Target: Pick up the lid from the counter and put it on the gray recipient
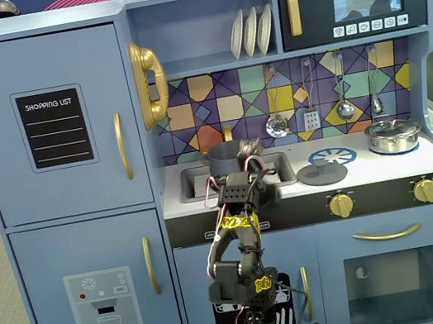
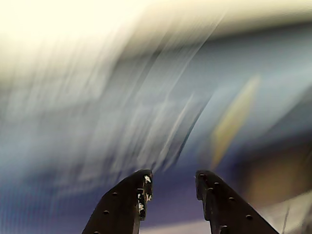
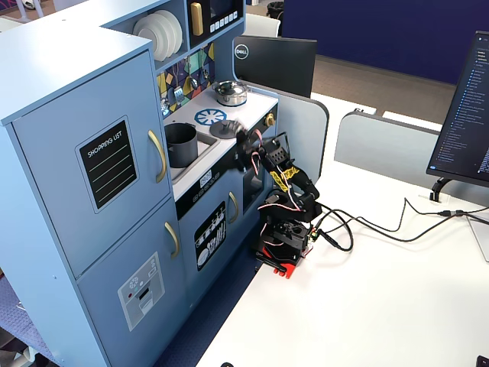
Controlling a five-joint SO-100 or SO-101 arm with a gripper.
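The lid [image 1: 321, 172] is a flat dark-gray disc with a small knob. It lies on the counter in front of the blue-and-white burner pattern, and also shows in the other fixed view [image 3: 222, 130]. The gray recipient [image 1: 223, 159] stands in the sink, uncovered, and shows in the other fixed view as well [image 3: 181, 144]. My gripper [image 1: 251, 157] is raised in front of the sink, between pot and lid and left of the lid. It is blurred in a fixed view [image 3: 245, 142]. In the wrist view my gripper [image 2: 173, 176] is open and empty, and the background is smeared.
A shiny steel pot [image 1: 393, 135] with its lid stands on the right burner. Utensils [image 1: 277, 124] hang on the backsplash above the counter. Gold knobs [image 1: 341, 205] line the counter front. A monitor [image 3: 275, 64] stands behind the kitchen, and cables [image 3: 367, 225] cross the white desk.
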